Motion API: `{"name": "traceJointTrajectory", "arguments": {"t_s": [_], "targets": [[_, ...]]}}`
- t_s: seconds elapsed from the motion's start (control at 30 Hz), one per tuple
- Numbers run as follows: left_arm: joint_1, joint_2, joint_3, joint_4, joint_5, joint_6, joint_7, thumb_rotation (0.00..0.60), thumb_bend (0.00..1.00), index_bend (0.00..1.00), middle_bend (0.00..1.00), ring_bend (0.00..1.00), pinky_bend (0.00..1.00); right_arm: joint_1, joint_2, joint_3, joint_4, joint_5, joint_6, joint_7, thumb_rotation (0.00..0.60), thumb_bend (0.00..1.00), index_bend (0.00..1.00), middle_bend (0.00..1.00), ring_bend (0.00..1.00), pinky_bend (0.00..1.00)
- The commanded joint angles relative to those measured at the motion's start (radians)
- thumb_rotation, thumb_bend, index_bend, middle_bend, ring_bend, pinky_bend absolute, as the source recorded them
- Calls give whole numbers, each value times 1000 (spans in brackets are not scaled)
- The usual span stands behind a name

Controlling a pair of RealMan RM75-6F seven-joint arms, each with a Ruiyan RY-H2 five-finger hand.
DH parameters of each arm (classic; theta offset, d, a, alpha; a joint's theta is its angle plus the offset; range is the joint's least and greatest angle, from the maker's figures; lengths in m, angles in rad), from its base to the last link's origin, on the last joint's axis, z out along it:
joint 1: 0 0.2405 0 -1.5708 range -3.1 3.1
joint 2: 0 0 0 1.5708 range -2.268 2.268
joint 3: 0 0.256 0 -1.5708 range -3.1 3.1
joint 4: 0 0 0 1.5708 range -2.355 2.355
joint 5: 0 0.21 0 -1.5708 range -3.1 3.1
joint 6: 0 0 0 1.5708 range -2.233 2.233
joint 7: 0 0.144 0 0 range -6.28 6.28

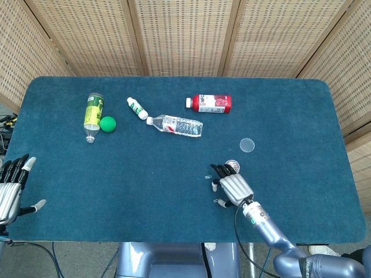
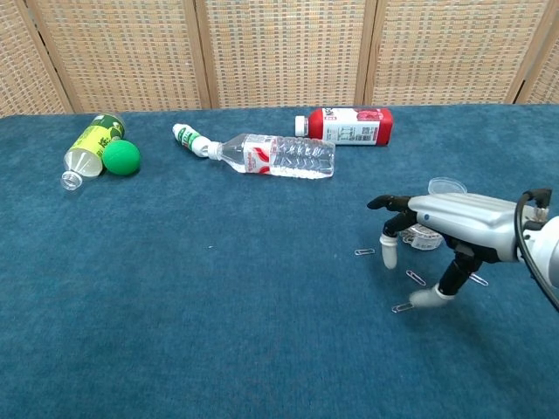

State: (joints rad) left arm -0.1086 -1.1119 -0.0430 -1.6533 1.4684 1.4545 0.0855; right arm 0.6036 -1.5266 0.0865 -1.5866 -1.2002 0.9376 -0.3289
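My left hand (image 1: pixel 11 188) sits at the left end of the table's near edge, metal-backed with dark fingers spread apart, holding nothing.

On the dark blue felt-like table (image 1: pixel 116 174), toward the far left corner, I see a bottle with a yellow-green label (image 1: pixel 92 114) lying on its side, a smooth green ball (image 1: pixel 108 123) touching it. To the right lie a small white bottle (image 1: pixel 137 108) with green print and, just beside its cap end, a clear ribbed plastic bottle (image 1: pixel 174 125) with a red-and-white label. Further right, nearer the far edge, lies a red-labelled bottle (image 1: pixel 209 103) with a white cap.

My right hand (image 2: pixel 437 236) is near the near edge, right of the middle, palm down, its silver back level and its fingers arched down and apart, grasping nothing. One thin wire paper clip (image 2: pixel 364 252) lies just left of the fingertips, another (image 2: pixel 416 278) lies under the palm between the fingers, and a third (image 2: pixel 403 307) lies right at the thumb tip; I cannot tell whether it touches. A small round clear tub of clips (image 1: pixel 232 166) sits just beyond the fingers, partly hidden. A flat round clear lid (image 1: pixel 247 145) lies further toward the right edge, apart from the hand.
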Motion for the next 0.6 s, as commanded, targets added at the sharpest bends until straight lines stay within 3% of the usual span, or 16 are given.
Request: {"name": "traceJointTrajectory", "arguments": {"t_s": [0.03,0.37,0.6], "targets": [[0,1,0,0,0,0,-1,600,0,0,0,0,0,5,9,5,-10,6,-6,5,600,0,343,0,0,38],[2,2,1,-2,5,5,-4,600,0,0,0,0,0,11,-18,-4,6,-3,3,-6,600,2,400,0,0,38],[1,3,0,-2,3,4,-5,600,0,0,0,0,0,18,-50,-13,32,-1,0,-25,600,62,462,0,0,38]]}}
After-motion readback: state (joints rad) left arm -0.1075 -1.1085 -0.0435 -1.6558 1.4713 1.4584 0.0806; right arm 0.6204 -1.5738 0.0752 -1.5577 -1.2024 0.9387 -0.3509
